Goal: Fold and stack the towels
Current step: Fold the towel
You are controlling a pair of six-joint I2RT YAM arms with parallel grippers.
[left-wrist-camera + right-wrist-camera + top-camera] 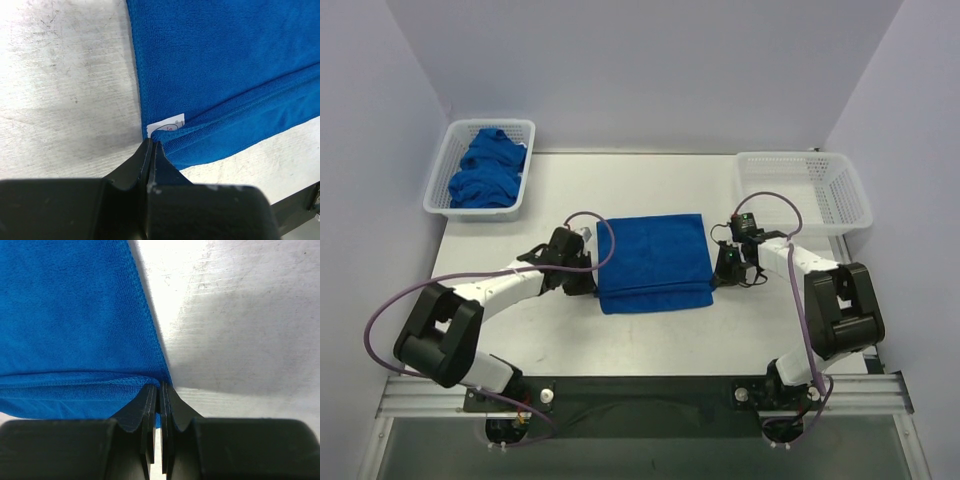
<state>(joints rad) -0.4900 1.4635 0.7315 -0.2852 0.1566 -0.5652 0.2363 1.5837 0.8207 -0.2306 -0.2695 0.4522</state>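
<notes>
One blue towel (655, 255) lies flat in the middle of the table, its near edge doubled over into a narrow folded band (240, 120). My left gripper (594, 287) is at the towel's near left corner, shut on the folded corner beside the small white tag (167, 123). My right gripper (714, 281) is at the near right corner. Its fingers (150, 400) are shut on the towel's edge (75, 320), and blue cloth shows between them. More crumpled blue towels (488, 170) lie in the left basket.
A white mesh basket (438, 195) holding the crumpled towels stands at the back left. A second white mesh basket (860, 205) stands at the back right with nothing in it. Bare table (650, 340) lies between the towel and the arm bases.
</notes>
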